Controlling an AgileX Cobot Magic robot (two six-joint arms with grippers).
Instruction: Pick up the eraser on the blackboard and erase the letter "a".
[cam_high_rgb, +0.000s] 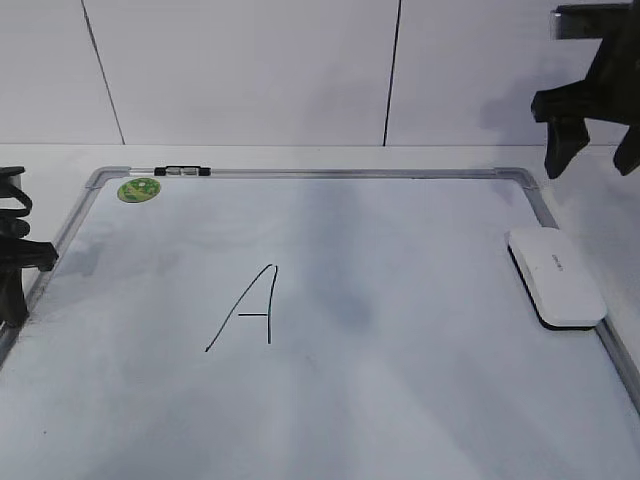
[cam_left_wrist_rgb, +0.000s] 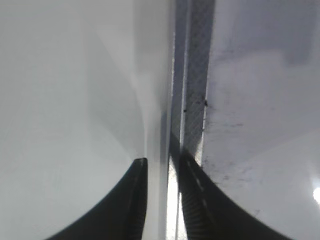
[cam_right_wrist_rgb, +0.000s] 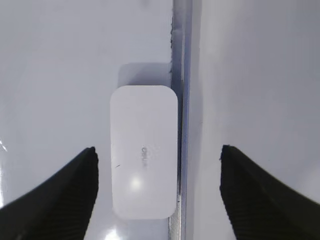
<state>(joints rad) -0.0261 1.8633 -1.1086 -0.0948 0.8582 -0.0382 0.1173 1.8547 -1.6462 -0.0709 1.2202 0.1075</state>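
The white eraser (cam_high_rgb: 556, 275) lies flat on the blackboard (cam_high_rgb: 400, 380), against its right frame. In the right wrist view the eraser (cam_right_wrist_rgb: 144, 150) lies below and between the spread fingers. My right gripper (cam_high_rgb: 592, 165) (cam_right_wrist_rgb: 157, 150) is open and empty, hovering high above the eraser. A tall capital "A" (cam_high_rgb: 250, 310) in black marker stands on the board left of centre. No lowercase "a" is in view. My left gripper (cam_high_rgb: 15, 295) (cam_left_wrist_rgb: 162, 162) is slightly open and empty, over the board's left frame (cam_left_wrist_rgb: 195, 100).
A green round sticker (cam_high_rgb: 138, 189) sits at the board's far left corner. A marker pen (cam_high_rgb: 182, 171) lies along the far frame next to it. The right frame (cam_right_wrist_rgb: 181, 75) runs beside the eraser. A white wall stands behind the board.
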